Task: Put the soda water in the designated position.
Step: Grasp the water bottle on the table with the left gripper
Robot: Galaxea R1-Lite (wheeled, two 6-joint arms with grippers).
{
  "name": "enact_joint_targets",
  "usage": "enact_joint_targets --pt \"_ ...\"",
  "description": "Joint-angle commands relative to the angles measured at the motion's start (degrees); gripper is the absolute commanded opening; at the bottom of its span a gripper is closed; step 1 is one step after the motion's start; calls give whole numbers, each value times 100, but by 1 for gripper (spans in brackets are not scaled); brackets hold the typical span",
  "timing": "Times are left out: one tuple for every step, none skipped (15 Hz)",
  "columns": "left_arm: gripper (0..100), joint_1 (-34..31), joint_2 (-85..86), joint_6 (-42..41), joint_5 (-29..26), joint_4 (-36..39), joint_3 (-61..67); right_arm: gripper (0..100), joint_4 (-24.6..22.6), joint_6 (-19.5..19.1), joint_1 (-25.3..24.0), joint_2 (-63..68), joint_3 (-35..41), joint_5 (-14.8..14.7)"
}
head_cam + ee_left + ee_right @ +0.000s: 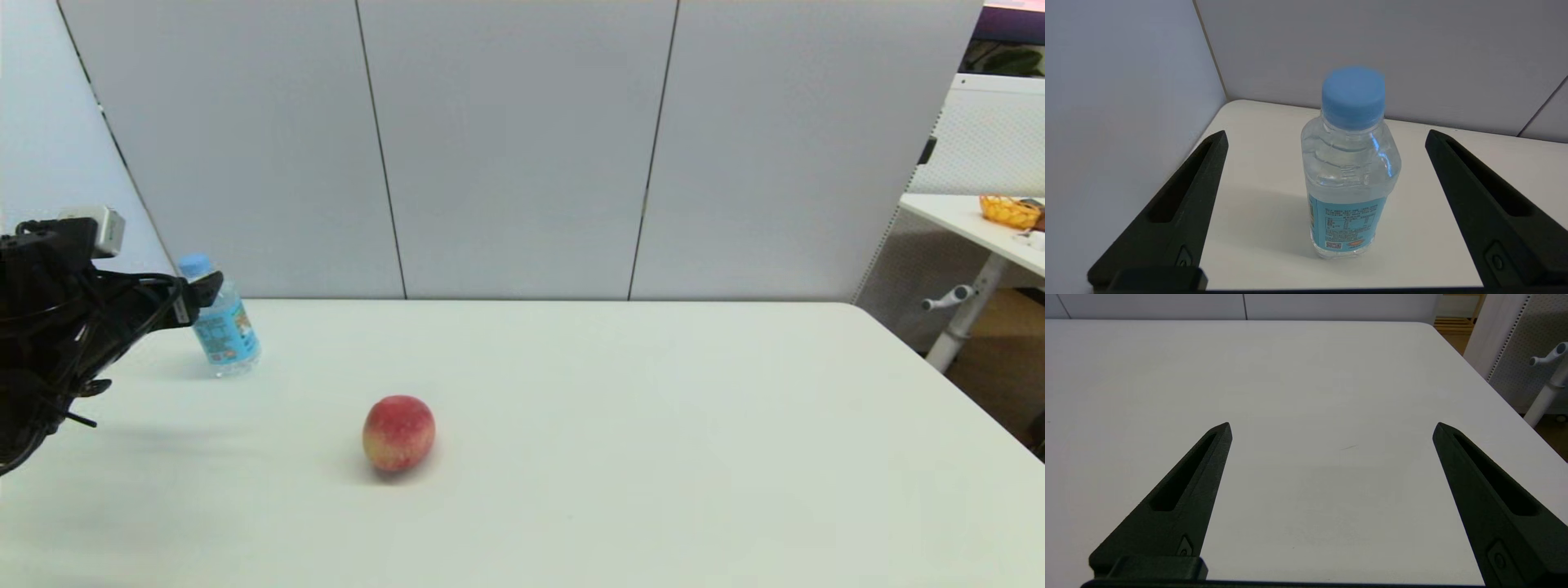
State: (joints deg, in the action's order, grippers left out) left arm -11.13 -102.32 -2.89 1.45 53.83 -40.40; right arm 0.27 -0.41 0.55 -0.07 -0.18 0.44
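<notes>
The soda water [224, 335] is a small clear bottle with a light blue cap and blue label, standing upright near the table's far left corner. My left gripper [200, 298] is open and level with the bottle's upper part. In the left wrist view the soda water [1349, 175] stands between the two spread fingers of the left gripper [1327, 134], and neither finger touches it. My right gripper [1332, 426] is open over bare table and holds nothing; it does not show in the head view.
A red-yellow peach [398, 433] lies on the white table [653, 408], right of the bottle and nearer to me. Grey wall panels [514, 147] close off the back and the left side. A second table with an orange basket [1010, 211] stands beyond the right edge.
</notes>
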Motion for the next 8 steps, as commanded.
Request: enact_joint_targets --pt "100 -21 -236 25 -22 127 -3 100 0 -2 7 -1 1 9" --pt "100 -21 -236 34 -22 127 6 100 0 -2 7 -1 1 0" --pt "100 -21 -245 43 -22 136 -3 100 0 -2 -2 -1 1 9" --pt "100 -21 -307 87 -22 154 -3 100 0 -2 7 -1 1 0" --pt "100 -21 -368 87 -22 224 -3 100 0 -2 -2 -1 1 0" --pt "100 -21 -447 96 -22 259 -21 100 0 -2 -2 -1 1 0" --pt "100 -21 -491 96 -22 259 -47 100 0 -2 -2 -1 1 9" --pt "100 -21 -597 96 -22 286 -144 100 0 -2 7 -1 1 0"
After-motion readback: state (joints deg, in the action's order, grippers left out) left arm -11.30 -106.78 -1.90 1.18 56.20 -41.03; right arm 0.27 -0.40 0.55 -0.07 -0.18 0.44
